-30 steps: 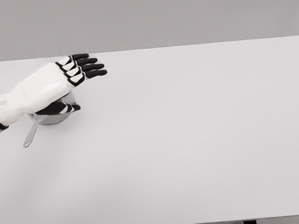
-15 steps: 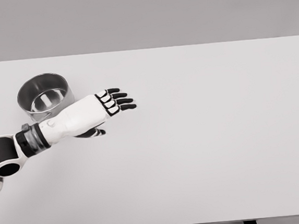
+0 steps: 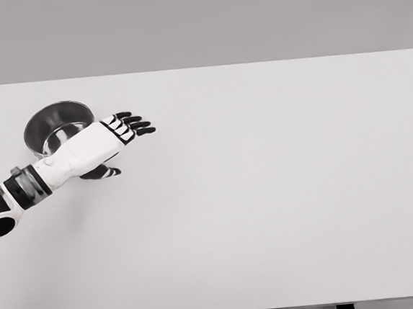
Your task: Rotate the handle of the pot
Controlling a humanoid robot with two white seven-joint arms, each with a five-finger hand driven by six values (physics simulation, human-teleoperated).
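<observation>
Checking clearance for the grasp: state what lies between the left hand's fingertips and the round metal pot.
Nothing. In the head view the left hand overlaps the round metal pot at its right rim, with only bare white table beyond the fingertips.

The left hand point(image 3: 97, 144) and its forearm lie across the front of the pot point(image 3: 59, 127), covering the lower right part of its wall and rim. The pot's handle cannot be seen anywhere, so which way it points cannot be told. Whether the hand touches the pot's wall or only passes in front of it is unclear. The arm is cut off by the picture's left edge just past the elbow. The table point(image 3: 268, 192) runs out of the picture at the left and right sides, and its legs are cut by the bottom edge.
</observation>
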